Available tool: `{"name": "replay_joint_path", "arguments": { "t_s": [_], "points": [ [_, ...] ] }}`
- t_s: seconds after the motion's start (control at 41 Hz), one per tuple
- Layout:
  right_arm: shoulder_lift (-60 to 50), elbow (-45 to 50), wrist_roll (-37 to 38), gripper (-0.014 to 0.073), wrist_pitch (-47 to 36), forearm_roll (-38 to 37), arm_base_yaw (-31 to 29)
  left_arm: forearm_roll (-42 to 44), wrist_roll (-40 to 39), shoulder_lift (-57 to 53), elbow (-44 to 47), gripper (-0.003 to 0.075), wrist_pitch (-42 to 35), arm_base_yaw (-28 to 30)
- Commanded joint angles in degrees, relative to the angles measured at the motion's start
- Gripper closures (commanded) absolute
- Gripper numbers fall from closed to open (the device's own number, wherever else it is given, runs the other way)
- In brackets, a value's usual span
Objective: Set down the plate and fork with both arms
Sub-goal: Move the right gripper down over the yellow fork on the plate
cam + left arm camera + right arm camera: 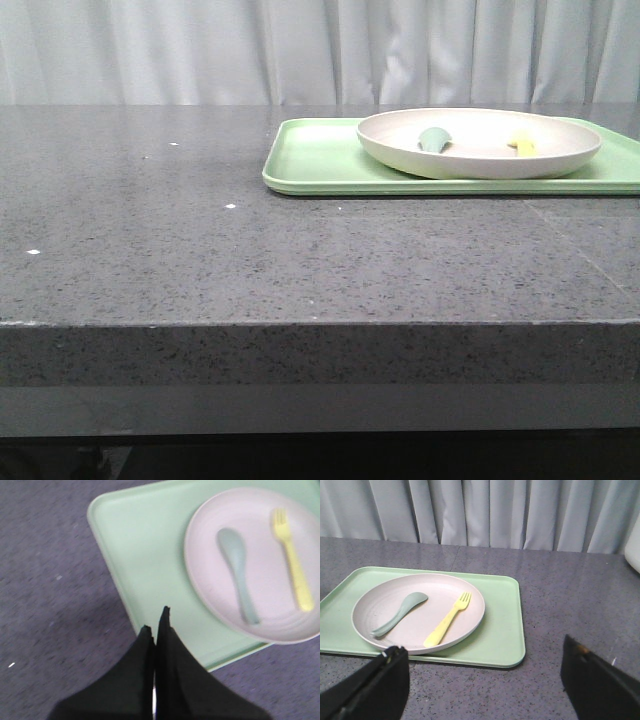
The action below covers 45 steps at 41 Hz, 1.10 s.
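Grey stone table [200, 260]: I see fork [448, 619] on plate [380, 605], just ahead of both grippers. Left gripper [156, 622] clenched empty; right gripper [485, 662] spread wide.

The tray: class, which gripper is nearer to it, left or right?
Left. The left gripper, shut, hangs over the tray's near edge. The right gripper, open, sits back from the tray's edge, over bare table.

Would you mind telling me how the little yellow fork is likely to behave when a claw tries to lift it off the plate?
The fork looks thin plastic, so probably light and fairly stiff. It lies flat on the smooth plate, so it may skid rather than lift. It should not roll.
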Motion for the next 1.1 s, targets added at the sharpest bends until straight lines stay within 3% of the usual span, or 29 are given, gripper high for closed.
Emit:
{"name": "replay_joint_path", "arguments": {
  "t_s": [0.0,0.171,0.39,0.585,0.853,1.072],
  "points": [
    [0.9,-1.8,-0.6,-0.0041,-4.5,-0.4,0.0,3.8,0.4,-8.5,7.1,0.0739,-2.0,0.6],
    [0.9,-1.8,-0.6,-0.0041,-4.5,-0.4,0.0,3.3,0.4,-19.4,23.4,0.0739,-11.6,1.1],
    [0.9,-1.8,-0.6,-0.0041,-4.5,-0.4,0.0,3.3,0.5,-37.1,47.9,0.0739,-35.3,1.1],
    [0.9,-1.8,-0.6,-0.0041,-4.5,-0.4,0.0,3.3,0.5,-51.9,66.5,0.0739,-50.3,1.1],
    [1.7,-1.9,-0.6,-0.0041,-3.3,0.2,0.0,3.3,0.5,-70.8,88.3,0.0739,-62.3,1.1],
    [11.4,-6.3,-0.6,-0.0041,-2.6,4.4,0.0,3.3,0.5,-79.4,93.0,0.0739,-61.8,1.1]
  ]
}}
